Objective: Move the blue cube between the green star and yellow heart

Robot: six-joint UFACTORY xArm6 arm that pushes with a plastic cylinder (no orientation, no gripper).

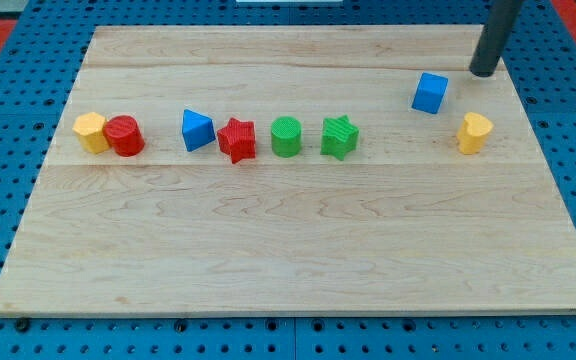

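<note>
The blue cube (430, 93) sits on the wooden board at the upper right. The green star (339, 137) lies left of and below it, at the right end of a row of blocks. The yellow heart (474, 132) lies below and right of the cube, near the board's right edge. My tip (484, 72) rests on the board above and right of the blue cube, a short gap away and not touching it.
A row runs across the board's middle left: a yellow block (91, 131), a red cylinder (125, 136), a blue triangle (197, 130), a red star (236, 140) and a green cylinder (286, 136). The wooden board (288, 250) lies on a blue pegboard.
</note>
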